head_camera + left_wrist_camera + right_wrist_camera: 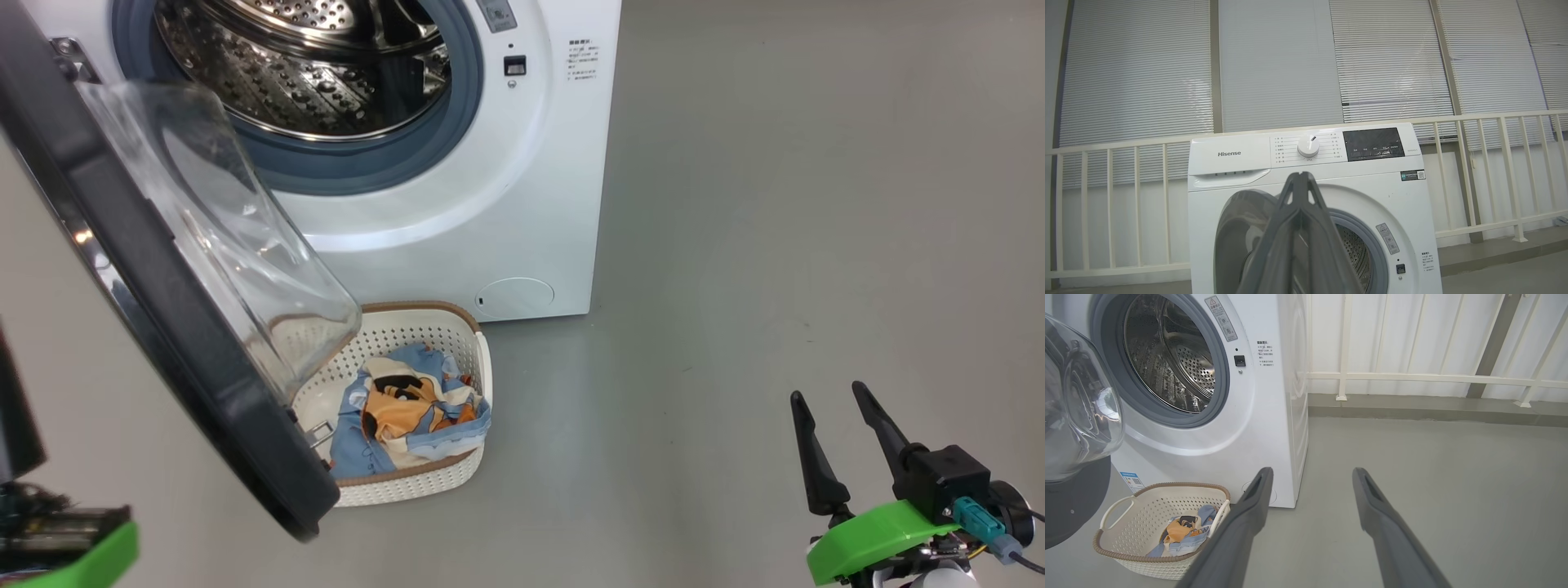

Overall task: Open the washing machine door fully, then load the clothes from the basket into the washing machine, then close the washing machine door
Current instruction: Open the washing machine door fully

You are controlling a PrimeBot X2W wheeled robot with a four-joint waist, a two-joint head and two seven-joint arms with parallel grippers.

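Right gripper (826, 392) fingers come first, at 4 o'clock in the head view. They stand wide apart with nothing between them, over bare floor (735, 245) and well clear of everything else. The left gripper (1301, 179) is pressed tight, fingertip to fingertip, gripping nothing that I can see. In its wrist view it points at the front of the washing machine (506, 229).

Farther out, at 7 o'clock in the head view, the basket (424, 490) sits on the floor just before the machine. The clothes (408, 408) lie bunched in it, blue with an orange print on top. The washing machine door (171, 327) swings across from 10 to 7 o'clock, and its glass bowl covers the basket's left end in that view. Behind it the drum (310, 73) stands open at 11 o'clock.

Opening looks done or nearly so — loading seems to be the step in hand. The spread right gripper is the better placed for it. It should come in from the basket's 3 o'clock side, away from the glass, then drop onto the orange heap and take a thick fold, not a thin edge. The lift must clear the woven rim, or the light basket may come up too. The release belongs deep past the gasket (367, 163) — nothing should trail over that lip when the door shuts.
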